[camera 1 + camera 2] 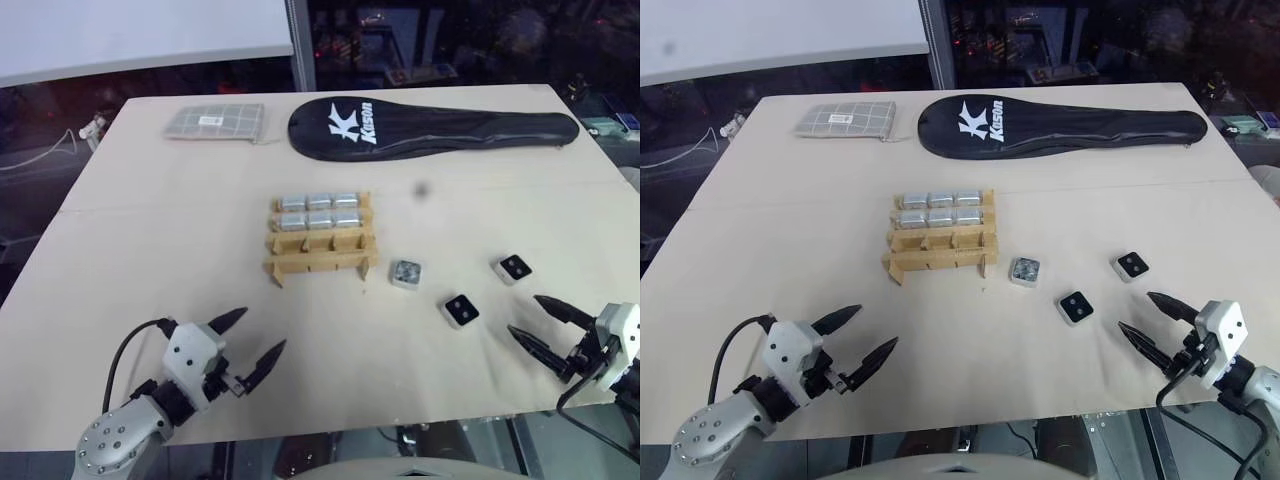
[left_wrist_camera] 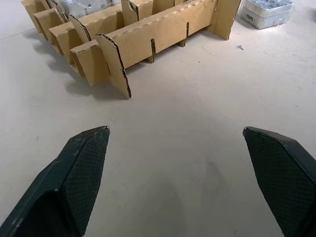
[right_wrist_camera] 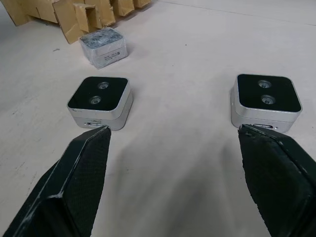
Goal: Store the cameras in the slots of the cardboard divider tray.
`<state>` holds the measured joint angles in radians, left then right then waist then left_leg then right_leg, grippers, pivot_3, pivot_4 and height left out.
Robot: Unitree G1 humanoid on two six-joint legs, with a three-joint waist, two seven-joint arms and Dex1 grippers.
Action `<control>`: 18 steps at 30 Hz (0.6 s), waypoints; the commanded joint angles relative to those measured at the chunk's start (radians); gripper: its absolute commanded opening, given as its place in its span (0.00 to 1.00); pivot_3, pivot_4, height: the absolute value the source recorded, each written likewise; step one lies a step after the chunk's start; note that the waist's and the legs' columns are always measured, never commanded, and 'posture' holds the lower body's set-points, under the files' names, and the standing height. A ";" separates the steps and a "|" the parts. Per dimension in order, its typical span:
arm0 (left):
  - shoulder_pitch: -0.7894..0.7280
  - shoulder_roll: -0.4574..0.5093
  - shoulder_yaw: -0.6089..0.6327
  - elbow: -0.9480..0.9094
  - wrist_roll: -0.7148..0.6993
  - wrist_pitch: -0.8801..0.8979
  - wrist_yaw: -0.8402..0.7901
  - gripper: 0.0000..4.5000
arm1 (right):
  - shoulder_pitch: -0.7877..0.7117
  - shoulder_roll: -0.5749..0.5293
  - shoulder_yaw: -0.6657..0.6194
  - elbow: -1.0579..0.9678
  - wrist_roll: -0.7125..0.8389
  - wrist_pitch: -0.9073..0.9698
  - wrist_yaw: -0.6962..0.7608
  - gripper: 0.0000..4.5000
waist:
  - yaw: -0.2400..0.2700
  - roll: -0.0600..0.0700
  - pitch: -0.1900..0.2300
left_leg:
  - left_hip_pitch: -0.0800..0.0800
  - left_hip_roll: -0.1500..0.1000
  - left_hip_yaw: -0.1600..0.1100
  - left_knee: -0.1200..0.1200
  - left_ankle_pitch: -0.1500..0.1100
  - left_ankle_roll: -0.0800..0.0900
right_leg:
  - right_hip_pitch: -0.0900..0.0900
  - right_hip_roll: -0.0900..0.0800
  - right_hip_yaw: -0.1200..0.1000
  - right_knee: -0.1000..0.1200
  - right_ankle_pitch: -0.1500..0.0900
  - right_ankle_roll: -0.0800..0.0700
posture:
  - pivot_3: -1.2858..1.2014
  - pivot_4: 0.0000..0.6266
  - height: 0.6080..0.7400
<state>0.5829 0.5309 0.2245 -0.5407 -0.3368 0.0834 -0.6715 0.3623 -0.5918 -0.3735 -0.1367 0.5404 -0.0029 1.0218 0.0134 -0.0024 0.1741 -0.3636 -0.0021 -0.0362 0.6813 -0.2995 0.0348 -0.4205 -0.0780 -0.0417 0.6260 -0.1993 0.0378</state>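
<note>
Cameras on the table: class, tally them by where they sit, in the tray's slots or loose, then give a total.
In the tray slots: 6 grey cameras
Loose, black-faced: 2
Loose, grey: 1
Total: 9

Light beige table (image 1: 150, 260) seen, seam line across far part. Cardboard divider tray (image 1: 321, 238) set near centre; two far rows filled with silvery blocks. Silvery grey camera (image 1: 405, 273) placed just beside tray's near right corner. Two black-faced white cameras (image 1: 460, 311) (image 1: 513, 268) laid further right, apart. Grey checked pouch (image 1: 216, 122) and black Kason racket cover (image 1: 430, 128) laid along far edge.
</note>
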 commanded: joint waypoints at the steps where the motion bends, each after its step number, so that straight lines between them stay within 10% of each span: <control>1: -0.015 -0.005 -0.002 -0.027 0.004 -0.003 0.012 1.00 | -0.012 -0.011 -0.030 -0.011 0.002 -0.022 -0.002 0.91 | 0.000 0.000 0.000 | 0.000 0.000 0.000 0.000 0.000 0.000 | 0.000 0.000 0.000 0.000 0.000 0.000 | 0.52 0.24 1.00; 18: -0.043 -0.016 -0.029 -0.049 0.007 0.018 0.029 1.00 | -0.023 0.014 -0.016 -0.043 -0.018 -0.008 -0.073 0.91 | 0.000 0.000 0.000 | 0.001 0.005 0.002 0.000 -0.001 -0.001 | -0.001 0.006 0.003 0.000 0.000 0.000 | 0.52 0.24 1.00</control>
<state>0.5347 0.5133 0.1942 -0.5409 -0.3314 0.1035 -0.6459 0.3375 -0.5813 -0.3722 -0.1438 0.5178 -0.0066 0.9667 0.0133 -0.0027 0.1741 -0.3627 0.0025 -0.0341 0.6814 -0.3001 0.0341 -0.4211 -0.0718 -0.0382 0.6260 -0.1993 0.0375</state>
